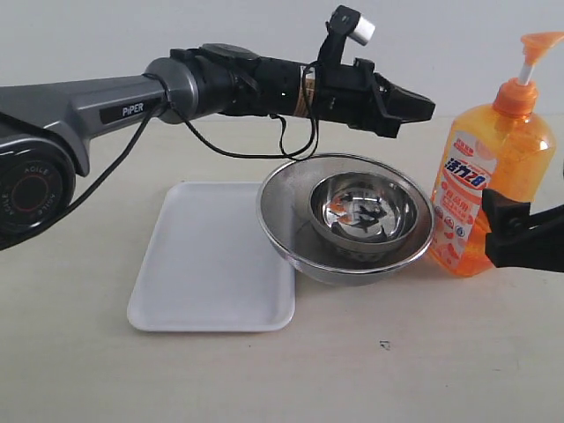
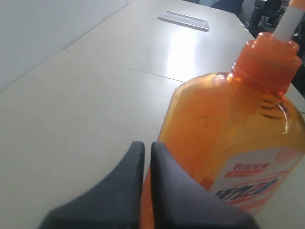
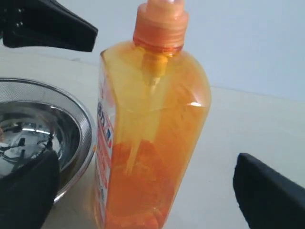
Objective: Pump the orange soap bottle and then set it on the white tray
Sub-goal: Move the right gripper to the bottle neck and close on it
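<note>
Right pincer (image 3: 145, 188) spread around orange soap bottle (image 1: 480, 189), steel bowls (image 1: 291, 225) between bottle and white tray (image 1: 203, 264)

The right wrist view's edges crop the orange soap bottle (image 3: 152, 124) at pump head and base.

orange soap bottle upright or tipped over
Upright: the orange soap bottle stands on its base, with its pump head at the top.
</note>
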Controlling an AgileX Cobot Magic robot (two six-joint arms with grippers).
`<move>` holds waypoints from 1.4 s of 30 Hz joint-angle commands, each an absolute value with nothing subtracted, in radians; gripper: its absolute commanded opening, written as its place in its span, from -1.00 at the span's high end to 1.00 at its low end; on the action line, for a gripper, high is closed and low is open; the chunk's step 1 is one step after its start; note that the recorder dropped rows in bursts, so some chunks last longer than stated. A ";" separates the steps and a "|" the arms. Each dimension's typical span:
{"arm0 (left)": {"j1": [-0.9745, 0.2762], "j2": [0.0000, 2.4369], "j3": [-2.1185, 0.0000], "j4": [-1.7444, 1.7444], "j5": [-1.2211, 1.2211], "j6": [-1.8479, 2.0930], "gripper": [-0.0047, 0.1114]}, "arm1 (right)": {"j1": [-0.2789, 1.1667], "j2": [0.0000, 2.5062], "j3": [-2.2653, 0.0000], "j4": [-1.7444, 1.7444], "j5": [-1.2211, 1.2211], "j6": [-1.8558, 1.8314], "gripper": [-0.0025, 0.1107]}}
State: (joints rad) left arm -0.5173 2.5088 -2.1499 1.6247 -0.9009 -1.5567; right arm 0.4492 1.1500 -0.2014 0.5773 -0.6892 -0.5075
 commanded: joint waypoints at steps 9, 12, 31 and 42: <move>-0.562 2.555 -2.218 1.564 -0.835 -1.548 0.84 | 0.446 1.236 -0.212 0.570 -0.817 -0.506 -0.45; -0.562 2.555 -2.218 1.562 -0.832 -1.544 0.84 | 0.404 1.260 -0.212 0.572 -0.856 -0.462 -0.11; -0.562 2.555 -2.218 1.565 -0.830 -1.544 0.84 | 0.346 1.268 -0.212 0.615 -0.784 -0.375 -0.90; -0.570 2.555 -2.218 1.559 -0.866 -1.548 0.84 | 0.346 1.271 -0.269 0.546 -0.778 -0.427 -0.90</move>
State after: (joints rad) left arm -0.5649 2.5586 -2.2118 1.5736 -0.8492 -1.5495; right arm 0.3504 1.2686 -0.2425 0.5382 -0.7800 -0.3944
